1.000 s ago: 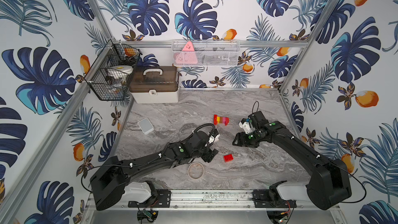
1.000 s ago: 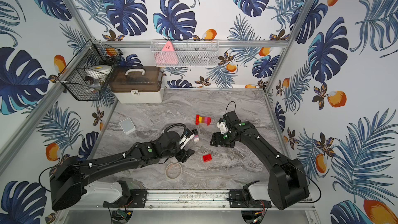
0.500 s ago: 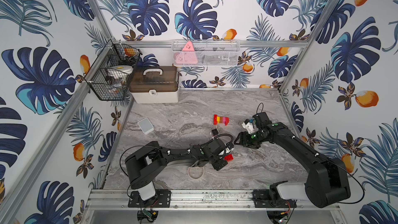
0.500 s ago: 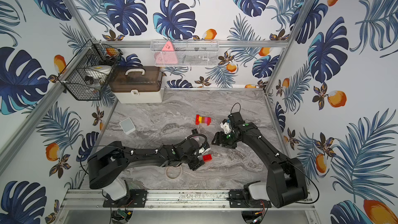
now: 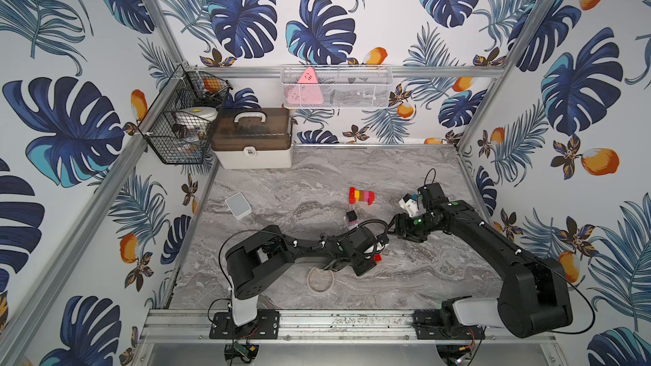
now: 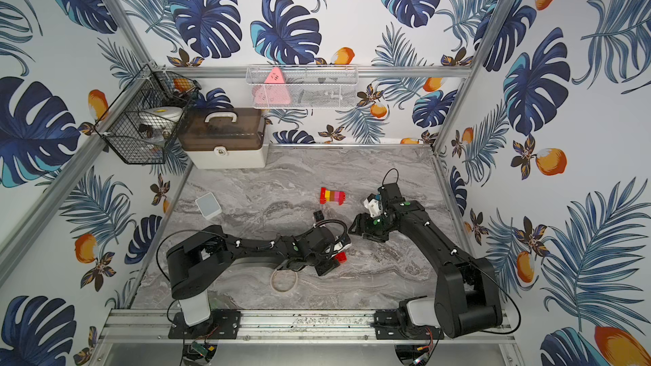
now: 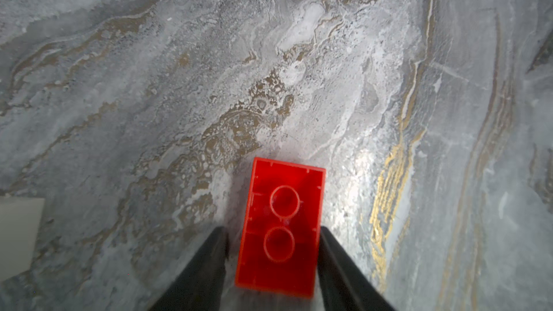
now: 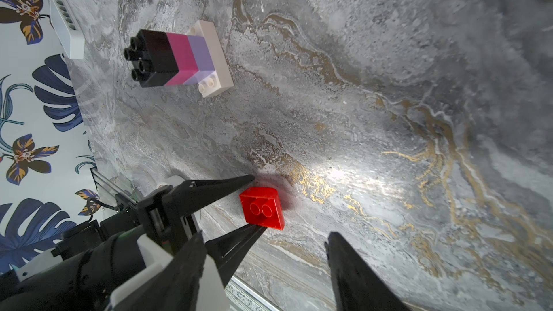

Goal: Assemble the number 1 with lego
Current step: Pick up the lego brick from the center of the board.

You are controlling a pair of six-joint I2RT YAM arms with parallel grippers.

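Observation:
A loose red lego brick (image 5: 377, 258) (image 6: 340, 257) lies upside down on the marble table, hollow underside toward the left wrist camera (image 7: 281, 228). My left gripper (image 5: 376, 255) (image 7: 272, 234) straddles it, open: one finger touches a side, the other stands a sliver off. My right gripper (image 5: 395, 229) (image 8: 263, 234) hovers just beyond it, open and holding nothing. A black, pink, lilac and white stack (image 5: 351, 218) (image 8: 176, 58) stands behind the left gripper. A red, yellow, orange and pink stack (image 5: 363, 196) (image 6: 332, 195) lies farther back.
A tan ring (image 5: 320, 279) lies near the front, beside the left arm. A pale grey square box (image 5: 238, 205) sits at the left. A brown-lidded case (image 5: 253, 139) and a wire basket (image 5: 183, 117) fill the back left corner. A metal rail (image 5: 334, 322) runs along the front edge.
My left arm swung right, from beside the black-topped stack to the red brick, and its jaws have narrowed around the brick. My right gripper shifted slightly and stays open.

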